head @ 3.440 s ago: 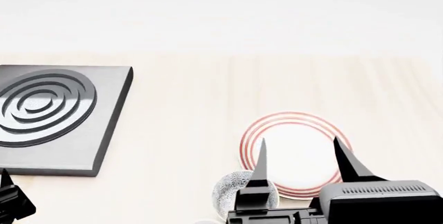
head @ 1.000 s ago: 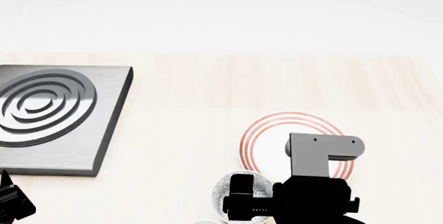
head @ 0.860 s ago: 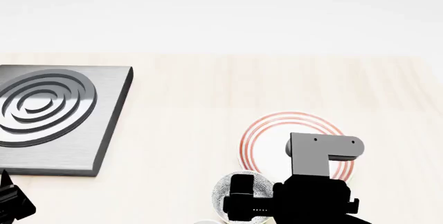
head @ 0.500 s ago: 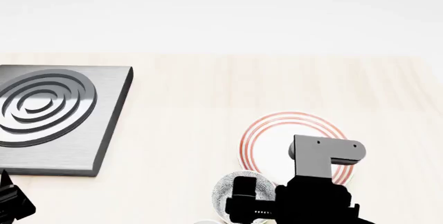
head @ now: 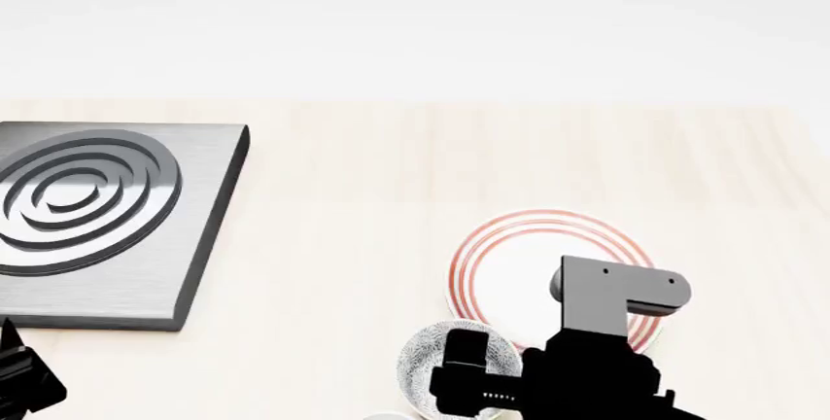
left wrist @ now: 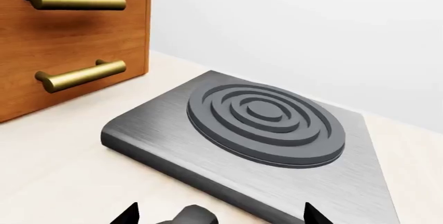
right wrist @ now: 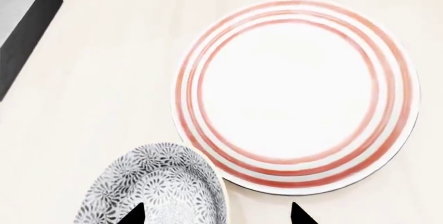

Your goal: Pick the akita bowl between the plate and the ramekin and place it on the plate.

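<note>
The small grey-and-white speckled akita bowl (right wrist: 155, 190) is seen standing on the pale wooden table (head: 389, 206), just beside the flat white plate with red rings (right wrist: 296, 93). The right pincer (right wrist: 215, 214) is held above it with its fingertips spread wide; one tip lies over the bowl, the other over the table by the plate's rim, and nothing is gripped. The left pincer (left wrist: 216, 214) is likewise spread and holds nothing, facing a grey metal slab with raised concentric rings (left wrist: 266, 125) beside a wooden cabinet with brass handles (left wrist: 69, 32).

Speckled akita bowl (right wrist: 155, 190) sits upright, just beside red-ringed plate (right wrist: 298, 95)
</note>
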Tool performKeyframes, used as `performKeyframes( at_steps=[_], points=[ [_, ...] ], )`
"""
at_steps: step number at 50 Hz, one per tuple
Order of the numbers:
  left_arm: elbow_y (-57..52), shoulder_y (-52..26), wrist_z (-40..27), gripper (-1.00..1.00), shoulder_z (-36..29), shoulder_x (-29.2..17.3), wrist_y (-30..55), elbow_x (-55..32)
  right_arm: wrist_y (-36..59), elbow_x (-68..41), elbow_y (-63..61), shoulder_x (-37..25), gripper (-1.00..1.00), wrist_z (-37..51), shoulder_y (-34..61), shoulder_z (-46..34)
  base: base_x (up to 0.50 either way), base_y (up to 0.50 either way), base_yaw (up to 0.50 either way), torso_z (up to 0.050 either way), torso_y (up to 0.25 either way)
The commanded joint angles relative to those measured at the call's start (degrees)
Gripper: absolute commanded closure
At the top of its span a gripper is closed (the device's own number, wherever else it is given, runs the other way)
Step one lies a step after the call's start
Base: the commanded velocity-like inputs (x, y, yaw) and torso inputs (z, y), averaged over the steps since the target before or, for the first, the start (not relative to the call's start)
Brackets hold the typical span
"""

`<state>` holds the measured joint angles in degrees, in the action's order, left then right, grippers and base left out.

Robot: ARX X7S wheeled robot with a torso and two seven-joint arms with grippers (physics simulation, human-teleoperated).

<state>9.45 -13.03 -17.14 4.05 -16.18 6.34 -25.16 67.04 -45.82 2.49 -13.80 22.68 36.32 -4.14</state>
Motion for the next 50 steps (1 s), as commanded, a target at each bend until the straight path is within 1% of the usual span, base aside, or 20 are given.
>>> performKeyframes(
  at_steps=[1,21,50],
  points=[
    [-0.24,0.14,-0.18,-1.00,-0.08,-0.15,0.05,-0.21,-1.64,-0.16,3.16,0.42,-1.00,-1.18,0.51,0.07,0.00,0.00,0.00,0.000,0.000],
    [-0.10,0.08,-0.44,-1.00,-0.36,-0.25,-0.15,-0.35,-3.16,-0.43,6.24,0.03,-1.00,-2.91,0.22,-0.43,0.00,0.00,0.00,0.000,0.000],
    [0.32,-0.03,-0.55,-1.00,-0.72,-0.43,-0.50,-0.64,-2.75,-1.47,7.59,-0.54,-1.00,-3.53,0.33,-1.82,0.00,0.00,0.00,0.000,0.000]
  ],
)
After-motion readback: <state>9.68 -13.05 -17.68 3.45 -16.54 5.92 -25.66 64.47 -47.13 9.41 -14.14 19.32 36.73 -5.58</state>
